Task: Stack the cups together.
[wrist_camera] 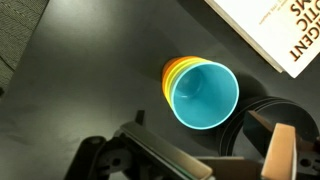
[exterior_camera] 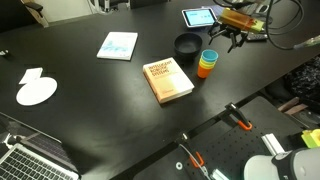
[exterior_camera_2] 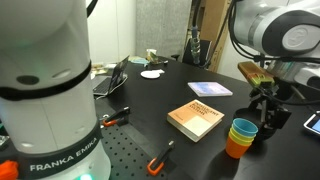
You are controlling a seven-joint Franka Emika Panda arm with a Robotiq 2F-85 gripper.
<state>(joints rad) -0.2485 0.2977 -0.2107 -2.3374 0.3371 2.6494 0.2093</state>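
Observation:
The cups stand nested in one stack on the black table: a teal cup point(wrist_camera: 205, 95) on top, with yellow and orange rims point(wrist_camera: 170, 75) showing beneath it. The stack shows in both exterior views point(exterior_camera: 207, 64) point(exterior_camera_2: 240, 137), orange at the bottom. My gripper point(exterior_camera: 232, 38) point(exterior_camera_2: 265, 108) hangs above and just beside the stack, apart from it. In the wrist view its two fingers point(wrist_camera: 215, 165) are spread wide with nothing between them.
A black round bowl point(exterior_camera: 187, 45) point(wrist_camera: 250, 125) sits right next to the stack. A brown book point(exterior_camera: 169, 80) point(exterior_camera_2: 195, 118) lies close by. A light blue booklet point(exterior_camera: 118, 46), a tablet point(exterior_camera: 199, 17), a white object point(exterior_camera: 37, 92) and a laptop point(exterior_camera: 30, 160) lie farther off.

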